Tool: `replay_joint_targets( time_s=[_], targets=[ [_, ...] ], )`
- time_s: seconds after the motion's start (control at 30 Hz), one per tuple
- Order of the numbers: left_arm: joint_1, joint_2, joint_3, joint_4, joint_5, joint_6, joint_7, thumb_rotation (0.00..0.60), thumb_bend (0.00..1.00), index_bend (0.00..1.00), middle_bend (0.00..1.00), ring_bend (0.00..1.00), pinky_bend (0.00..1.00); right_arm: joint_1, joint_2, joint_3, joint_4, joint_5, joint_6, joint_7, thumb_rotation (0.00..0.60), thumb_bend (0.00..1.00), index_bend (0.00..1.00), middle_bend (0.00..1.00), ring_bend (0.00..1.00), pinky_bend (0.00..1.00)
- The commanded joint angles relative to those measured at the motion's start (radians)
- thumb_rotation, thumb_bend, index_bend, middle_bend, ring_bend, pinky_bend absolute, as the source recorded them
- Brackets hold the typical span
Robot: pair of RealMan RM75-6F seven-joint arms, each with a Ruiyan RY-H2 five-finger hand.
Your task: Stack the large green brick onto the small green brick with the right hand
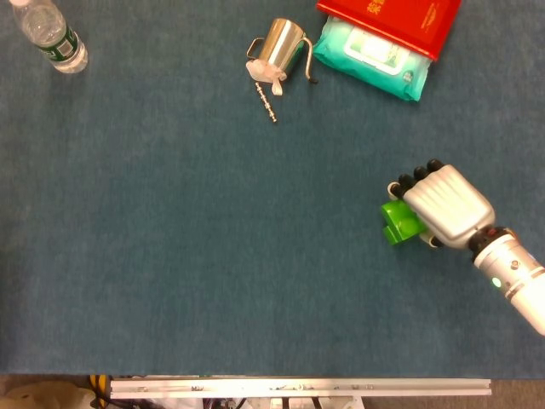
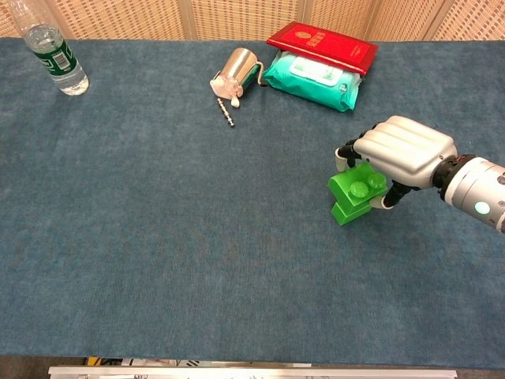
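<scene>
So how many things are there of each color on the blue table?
Green: 2, large green brick on small green brick
Red: 1, book
Teal: 1, wipes pack
Silver: 2, metal cup and thin rod
White: 1, tissue-like item
Clear: 1, water bottle
Total: 8

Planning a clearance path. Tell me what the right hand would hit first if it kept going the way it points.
The right hand points toward the left; past the green bricks it grips, it would soon meet the carpet, though depth is uncertain.

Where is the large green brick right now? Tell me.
The large green brick sits right of the table's centre in both views, gripped by the right hand, atop the small green brick.
</scene>
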Motion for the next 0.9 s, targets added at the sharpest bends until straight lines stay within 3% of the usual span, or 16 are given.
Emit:
replay_joint_targets(
  time_s=[0.03, 0.9],
  targets=[
    [0.0, 0.0, 0.0, 0.0, 0.0, 0.0, 0.0, 0.6, 0.28, 0.17, 0.18, 0.18, 0.12, -0.003, -0.002, 0.0, 0.003, -0.004, 0.0, 0.006, 0.6, 0.26, 0.59, 0.49, 0.36, 0.33],
    [0.001, 0.001, 0.0, -0.001, 0.0, 0.002, -0.001, 0.6, 0.28, 0.17, 0.18, 0.18, 0.12, -0.018, -0.016, 0.007, 0.032, -0.019, -0.008, 0.021, 0.6, 0.26, 0.59, 0.49, 0.36, 0.33]
  ],
)
